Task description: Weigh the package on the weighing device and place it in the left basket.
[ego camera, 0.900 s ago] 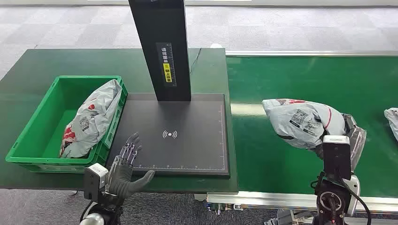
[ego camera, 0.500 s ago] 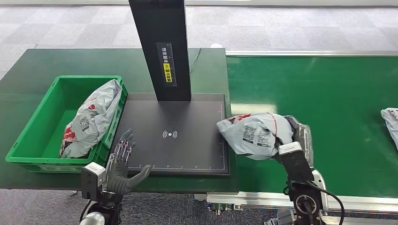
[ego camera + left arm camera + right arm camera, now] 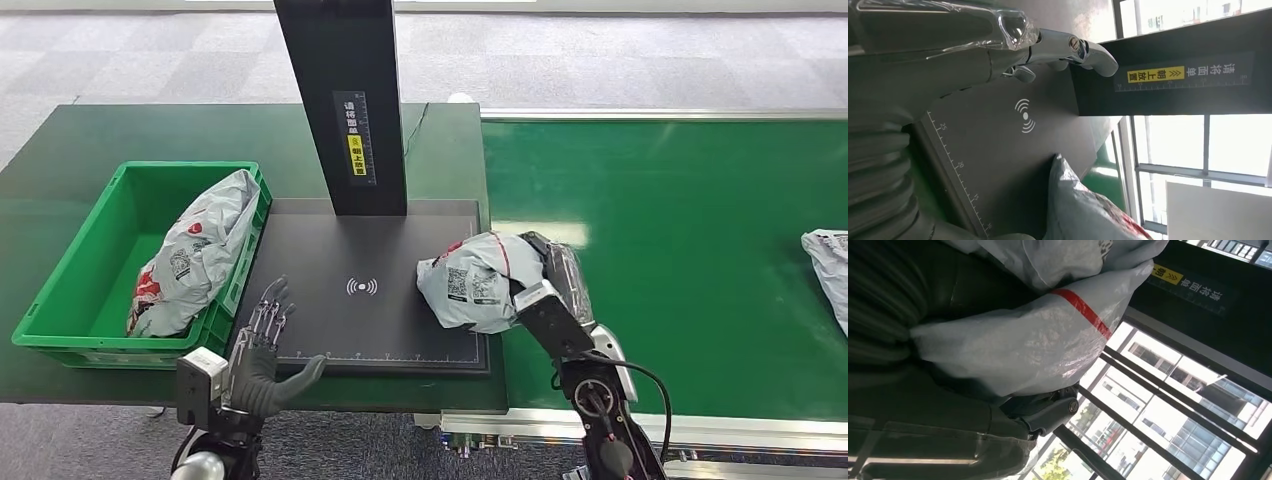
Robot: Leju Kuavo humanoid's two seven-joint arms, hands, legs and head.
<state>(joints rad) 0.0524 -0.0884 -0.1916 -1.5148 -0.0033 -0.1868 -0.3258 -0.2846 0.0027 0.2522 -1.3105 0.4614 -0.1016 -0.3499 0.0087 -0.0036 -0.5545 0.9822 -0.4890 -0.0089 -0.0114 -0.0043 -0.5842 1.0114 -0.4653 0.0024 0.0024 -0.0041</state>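
My right hand [image 3: 560, 275] grips a grey plastic package [image 3: 475, 283] with red marks and printed labels, holding it over the right part of the black weighing plate [image 3: 330, 320]. In the right wrist view the package [image 3: 1043, 347] bulges across my hand [image 3: 948, 405]. My left hand [image 3: 262, 345] hovers open at the plate's front left corner, fingers spread; the left wrist view shows its fingers [image 3: 1068, 50] above the plate [image 3: 998, 140]. The green basket [image 3: 60, 285] stands left of the plate with another grey package [image 3: 195, 250] in it.
A black post [image 3: 345, 100] with a yellow label rises from the back of the plate. The green conveyor belt [image 3: 690, 230] runs to the right, with another package [image 3: 828, 262] at its far right edge. The table's front edge lies just below the plate.
My right hand has carried the package leftward from the conveyor belt to above the plate's right part. My left hand has barely shifted.
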